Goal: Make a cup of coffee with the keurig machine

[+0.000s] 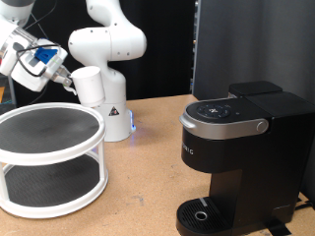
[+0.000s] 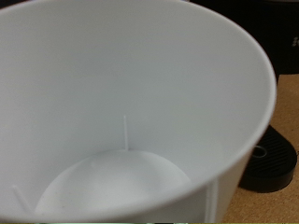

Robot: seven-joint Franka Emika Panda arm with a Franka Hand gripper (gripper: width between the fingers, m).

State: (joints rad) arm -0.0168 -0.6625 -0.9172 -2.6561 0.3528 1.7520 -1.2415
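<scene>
My gripper (image 1: 67, 81) is at the exterior view's upper left, above the table. It is shut on the handle of the white cup (image 1: 91, 86) and holds it in the air, tilted. The cup's plain white inside (image 2: 121, 103) fills the wrist view and looks empty; my fingers are hidden there. The black keurig machine (image 1: 236, 147) stands at the exterior view's right with its silver-grey lid handle down. Its round drip tray (image 1: 202, 213) is bare, and shows past the cup's rim in the wrist view (image 2: 273, 163). The cup is well apart from the machine.
A white two-tier round stand (image 1: 49, 162) with dark mesh shelves sits at the exterior view's lower left, below the cup. The robot's white base (image 1: 116, 113) stands behind it. A dark panel (image 1: 246, 44) rises behind the machine. The wooden table (image 1: 148, 182) lies between the stand and the machine.
</scene>
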